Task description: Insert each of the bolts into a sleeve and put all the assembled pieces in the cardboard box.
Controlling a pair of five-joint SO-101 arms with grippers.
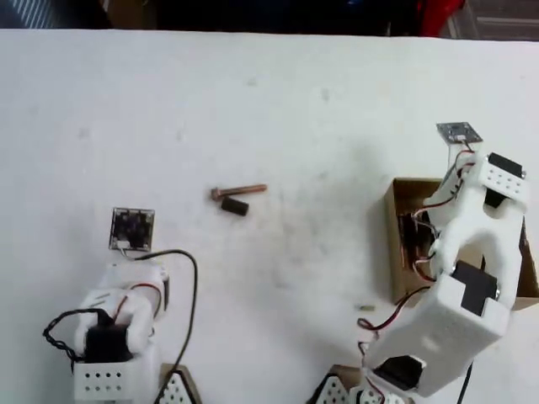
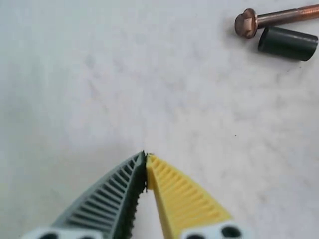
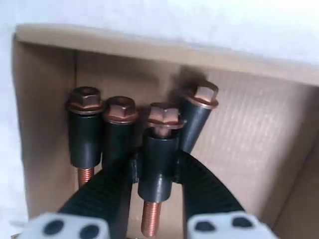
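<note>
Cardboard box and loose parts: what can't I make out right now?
High view: the right arm covers most of the cardboard box, hiding its contents.
Right wrist view: the right gripper and its held piece block the box floor; whether the piece rests there is unclear.
Left wrist view: the loose bolt runs off the edge, tip unseen.

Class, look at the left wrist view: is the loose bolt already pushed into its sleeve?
No, the bolt lies bare beside the empty sleeve.
</note>
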